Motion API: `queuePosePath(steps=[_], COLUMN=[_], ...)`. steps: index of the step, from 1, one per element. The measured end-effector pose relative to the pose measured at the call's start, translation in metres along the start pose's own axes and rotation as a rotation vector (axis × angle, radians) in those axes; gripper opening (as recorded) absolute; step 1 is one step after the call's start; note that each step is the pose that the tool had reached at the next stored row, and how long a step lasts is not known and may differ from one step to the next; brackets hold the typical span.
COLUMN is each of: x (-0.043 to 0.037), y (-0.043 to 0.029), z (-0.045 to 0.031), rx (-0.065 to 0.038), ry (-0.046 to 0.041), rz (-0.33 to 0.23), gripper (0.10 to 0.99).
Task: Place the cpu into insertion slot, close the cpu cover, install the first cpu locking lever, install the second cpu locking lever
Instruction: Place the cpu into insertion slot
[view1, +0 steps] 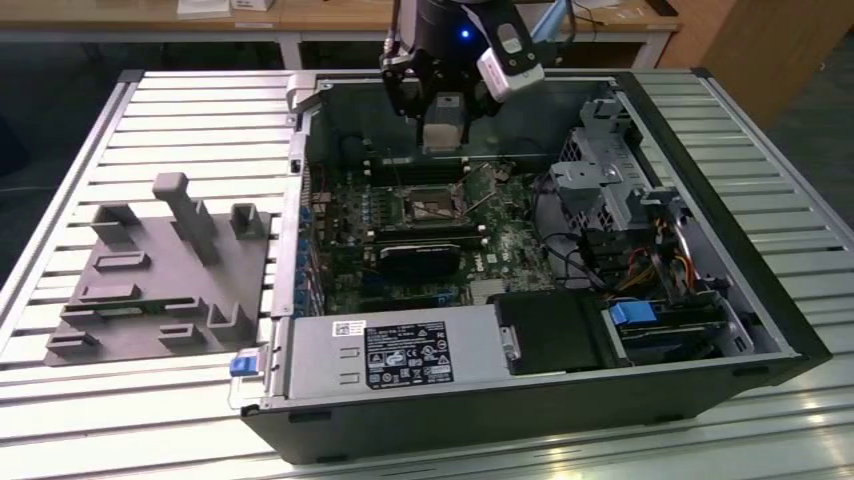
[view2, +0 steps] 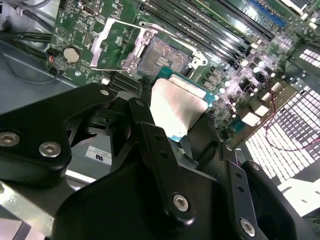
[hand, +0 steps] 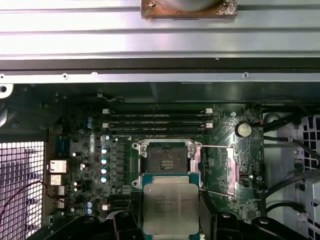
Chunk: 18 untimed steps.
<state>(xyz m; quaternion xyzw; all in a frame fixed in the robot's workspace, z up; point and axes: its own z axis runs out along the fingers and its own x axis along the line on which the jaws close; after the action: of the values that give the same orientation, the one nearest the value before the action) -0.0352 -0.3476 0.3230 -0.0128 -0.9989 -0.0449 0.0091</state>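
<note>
Cpu (hand: 170, 205) first: I have it pinched in the claw (hand: 170, 222), whose two dark fingers (view2: 146, 125) are closed against opposite edges of the chip, no wider apart than the chip itself. It hangs with its dull metal top towards the first wrist view. In the exterior view the claw (view1: 442, 128) sits high over the open computer case (view1: 534, 410), near its far wall, so the chip is in the air and well clear of the motherboard (hand: 222, 127).

I judge the chip to be light, thin and stiff, with a slick metal lid and a delicate contact face underneath. The edges are the only sensible place to hold it, and that is where the fingers are. A hard squeeze or a tilted set-down could harm the fine contacts in the socket, so I treat it as fragile.

By my count there is one cpu and one insertion slot (hand: 165, 159), uncovered, with its brownish contact field exposed. There is also one cpu cover (view2: 120, 47), swung up and lying open beside the slot. Two locking levers (hand: 215, 146), as I read the thin bright rods, run along either side of the opened cover. Both look released. The long memory slots (hand: 157, 122) lie just beyond the socket, and I count four. The case stands on a slatted metal tabletop (view1: 134, 120).
</note>
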Motion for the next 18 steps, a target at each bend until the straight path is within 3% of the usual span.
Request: queuePosePath(steps=[18], x=[-0.0006], y=[-0.0028], z=[0.0313], rx=[0.000], ry=[0.0000], rz=[0.000], gripper=[0.537])
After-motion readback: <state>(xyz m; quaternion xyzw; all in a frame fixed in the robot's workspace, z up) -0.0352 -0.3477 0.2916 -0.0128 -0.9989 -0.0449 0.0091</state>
